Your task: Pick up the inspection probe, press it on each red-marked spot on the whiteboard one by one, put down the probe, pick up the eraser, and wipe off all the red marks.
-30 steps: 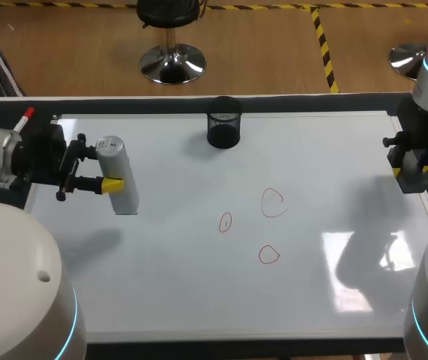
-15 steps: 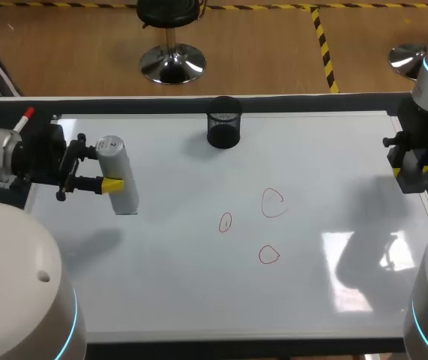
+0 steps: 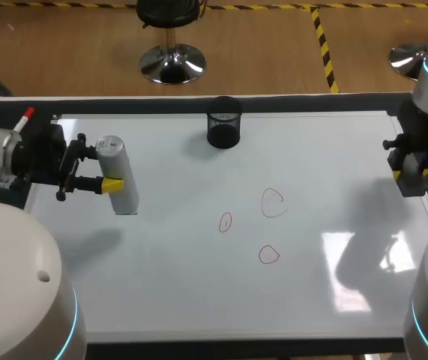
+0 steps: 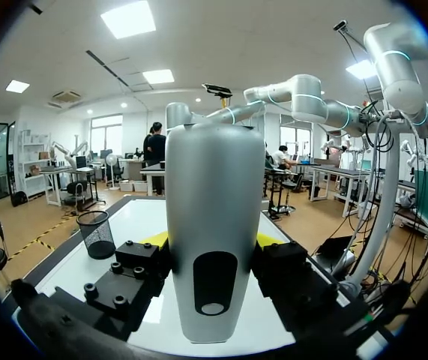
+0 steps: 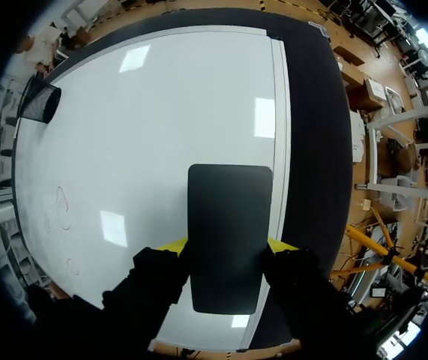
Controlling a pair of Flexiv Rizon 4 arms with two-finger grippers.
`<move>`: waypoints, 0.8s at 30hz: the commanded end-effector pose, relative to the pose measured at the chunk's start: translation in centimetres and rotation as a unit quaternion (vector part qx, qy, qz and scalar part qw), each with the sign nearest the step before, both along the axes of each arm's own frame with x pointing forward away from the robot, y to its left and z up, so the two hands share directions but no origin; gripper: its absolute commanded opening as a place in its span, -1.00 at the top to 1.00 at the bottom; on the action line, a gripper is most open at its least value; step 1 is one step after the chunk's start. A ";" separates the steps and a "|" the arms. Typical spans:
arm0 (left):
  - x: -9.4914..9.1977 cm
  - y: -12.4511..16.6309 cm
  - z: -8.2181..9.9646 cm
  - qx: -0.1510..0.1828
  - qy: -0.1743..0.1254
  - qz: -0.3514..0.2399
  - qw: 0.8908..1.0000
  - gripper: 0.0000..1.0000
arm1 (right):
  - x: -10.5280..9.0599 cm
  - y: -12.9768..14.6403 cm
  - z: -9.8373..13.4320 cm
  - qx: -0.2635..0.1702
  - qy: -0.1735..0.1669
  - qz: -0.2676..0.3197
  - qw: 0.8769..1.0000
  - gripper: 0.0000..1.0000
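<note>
A white whiteboard [image 3: 199, 292] covers most of a dark-edged bench [image 3: 311, 103], seen from above and behind a two-armed robot.

At the left side of the board, the left hand [image 3: 109, 166] reaches in sideways and is clenched on the inspection probe [image 3: 120, 165], a smooth silver-grey cylinder standing upright. One yellow-tipped finger presses each side of its body. The side grip keeps the probe vertical, probably so that its lower end can be pressed straight down on the board.

Three red marks [image 3: 273, 202] are drawn near the middle of the board, well apart from the probe. They are an open loop, a small oval to its left and a rounder loop nearer the robot. None has been wiped.

At the right edge of the board, the right hand [image 3: 411, 171] points down and grips the eraser [image 5: 228, 236], a flat black rectangle, with a finger on each long side. From above, the eraser shows between and below the fingers. The eraser is lifted, not resting on the board's edge. Still far from the marks, it is starting to move while the probe is held still.

A black mesh cup [image 3: 223, 122] stands at the far edge of the board. A marker [image 3: 25, 118] with a red cap lies at the far left corner, behind the left arm.

Judging by the layout, the pressing step has not reached any mark, and the nearest target for the probe is the small oval.
</note>
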State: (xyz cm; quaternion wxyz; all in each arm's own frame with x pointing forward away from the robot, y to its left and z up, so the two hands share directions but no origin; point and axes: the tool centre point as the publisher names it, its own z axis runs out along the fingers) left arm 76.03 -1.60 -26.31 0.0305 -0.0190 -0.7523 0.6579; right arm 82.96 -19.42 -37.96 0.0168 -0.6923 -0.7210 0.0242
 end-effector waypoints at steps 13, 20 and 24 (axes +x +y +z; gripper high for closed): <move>0.0 0.1 0.0 -0.001 -0.001 0.000 1.000 1.00 | -3.6 3.8 1.2 0.000 -0.020 -0.018 1.000 1.00; 0.0 0.1 0.0 -0.001 -0.001 0.000 1.000 1.00 | -5.1 6.4 1.2 0.012 -0.027 -0.015 0.999 1.00; 0.0 0.1 0.0 -0.001 -0.001 0.000 1.000 1.00 | -5.9 8.2 1.2 0.006 -0.033 -0.018 0.999 1.00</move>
